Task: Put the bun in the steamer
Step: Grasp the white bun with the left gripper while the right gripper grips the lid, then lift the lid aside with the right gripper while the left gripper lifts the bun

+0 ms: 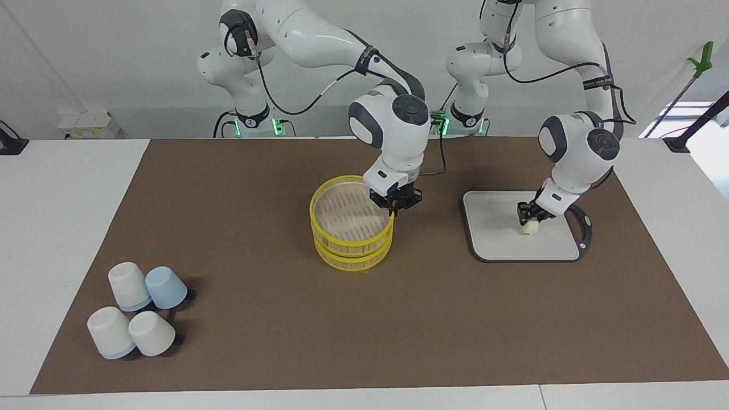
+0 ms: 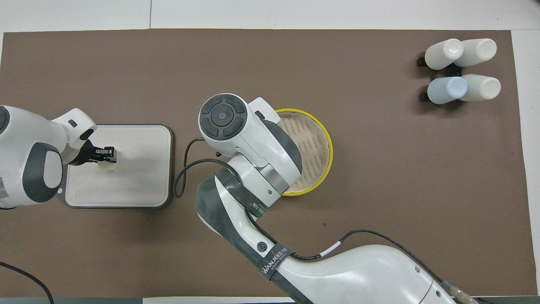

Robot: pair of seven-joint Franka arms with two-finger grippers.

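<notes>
The yellow-rimmed two-tier steamer (image 1: 350, 250) stands mid-table and also shows in the overhead view (image 2: 329, 147). My right gripper (image 1: 393, 206) is at the steamer's rim on the side toward the left arm's end, fingers shut on the rim; in the overhead view the arm hides it. The small cream-white bun (image 1: 529, 228) sits on the grey cutting board (image 1: 495, 236). My left gripper (image 1: 529, 214) is down on the bun, fingers closed on its top. In the overhead view the left gripper (image 2: 106, 153) is at the bun (image 2: 108, 165).
Several upturned white and pale-blue cups (image 1: 136, 310) lie toward the right arm's end, farther from the robots, also in the overhead view (image 2: 462, 69). The cutting board (image 2: 139, 169) lies toward the left arm's end. A brown mat covers the table.
</notes>
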